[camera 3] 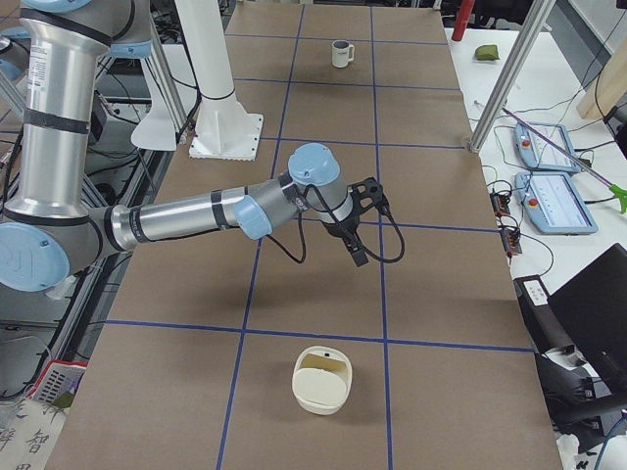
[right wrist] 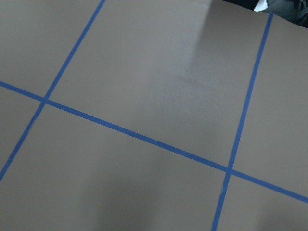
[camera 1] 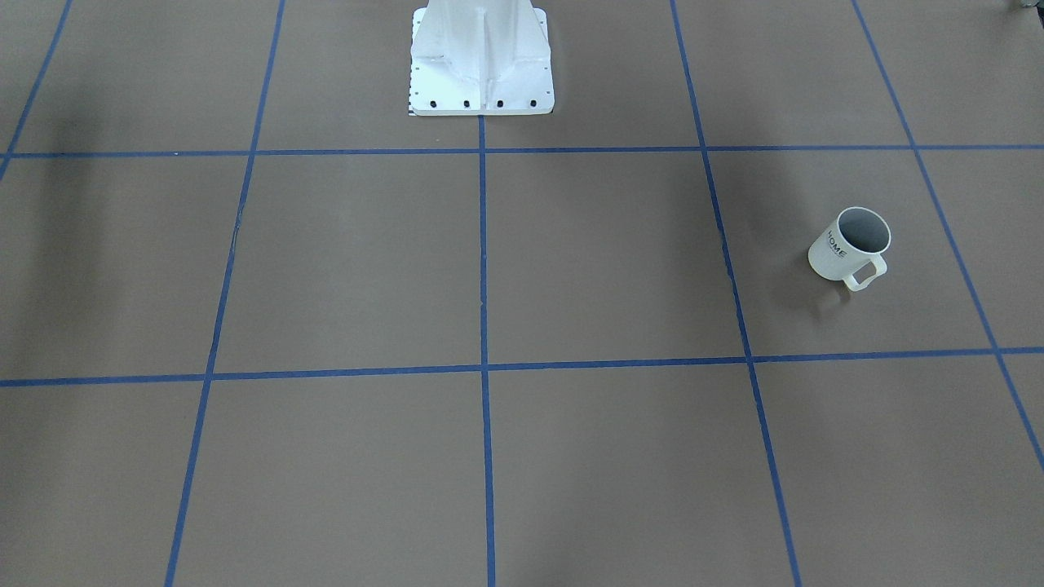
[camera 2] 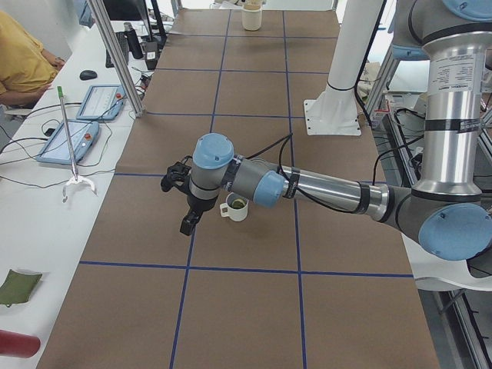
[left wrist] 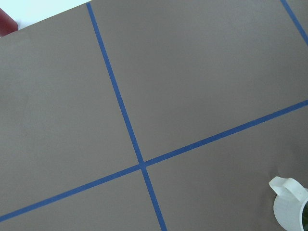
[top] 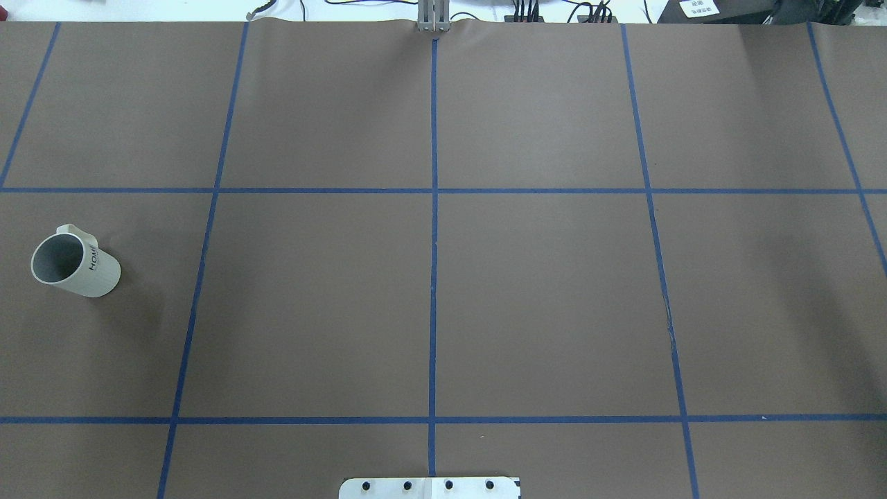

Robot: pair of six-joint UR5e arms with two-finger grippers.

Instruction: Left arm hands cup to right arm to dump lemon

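The cream-white "HOME" cup (camera 1: 848,244) stands upright on the brown table on the robot's left side, and also shows in the overhead view (top: 73,262). In the exterior left view the cup (camera 2: 236,206) holds a yellow-green lemon piece (camera 2: 240,203). The left arm's black gripper (camera 2: 187,223) hangs close beside the cup on its outer side; I cannot tell if it is open or shut. The left wrist view catches the cup's handle (left wrist: 288,190) at its lower right corner. The right gripper (camera 3: 359,258) hovers over mid-table, far from the cup (camera 3: 341,52); I cannot tell its state. No gripper shows in the overhead, front or wrist views.
The white robot pedestal (camera 1: 481,61) stands at the table's robot side. A cream-white container (camera 3: 321,380) sits near the table's right end. A side bench with tablets (camera 2: 92,104) and a seated person (camera 2: 23,61) runs along the far side. Blue tape lines grid the table.
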